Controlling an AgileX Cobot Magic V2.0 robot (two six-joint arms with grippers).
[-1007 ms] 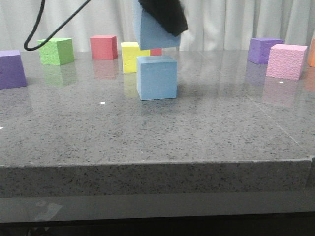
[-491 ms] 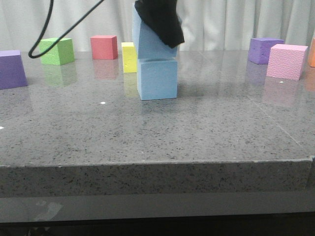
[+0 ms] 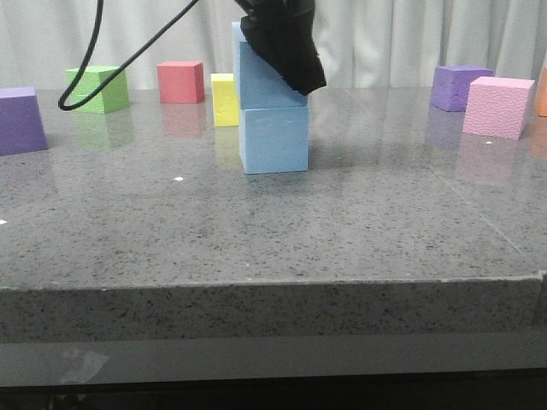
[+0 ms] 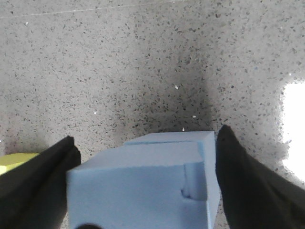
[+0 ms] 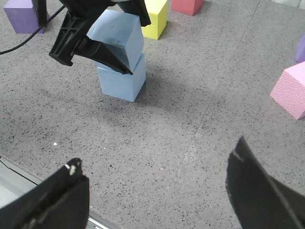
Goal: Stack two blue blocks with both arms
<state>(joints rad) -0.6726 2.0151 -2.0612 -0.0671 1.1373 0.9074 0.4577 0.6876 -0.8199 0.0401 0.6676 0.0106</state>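
In the front view, going from the left edge, a purple cube [image 3: 20,120], a green cube [image 3: 98,89], a red cube [image 3: 180,81] and a yellow cube [image 3: 225,99] are sitting along the back of the grey stone table [image 3: 273,248]. At centre frame the lower blue block [image 3: 273,139] is standing flat on the table, and the upper blue block [image 3: 261,75] is sitting on its top face.

The left gripper [image 3: 282,38] is reaching down from the top centre of the frame and is releasing the upper block from its dark fingers [image 4: 40,183], as the left wrist view shows. The relation that matters is directly below the tool: the upper block is meeting the lower one, but it is turned a little, so the lower block's corner is peeking out beyond it in the left wrist view. The seating looks close enough for letting go, though slightly skewed.

Both blocks are pale sky-blue foam with a fine dimpled skin; a small dent is showing on the upper one.

The right gripper [image 5: 157,191] is hanging well apart at the bottom of its own view, jaws spread wide and holding nothing. Right of centre, a second purple cube [image 3: 460,86] and a pink cube [image 3: 497,106] are sitting near the frame's right edge.
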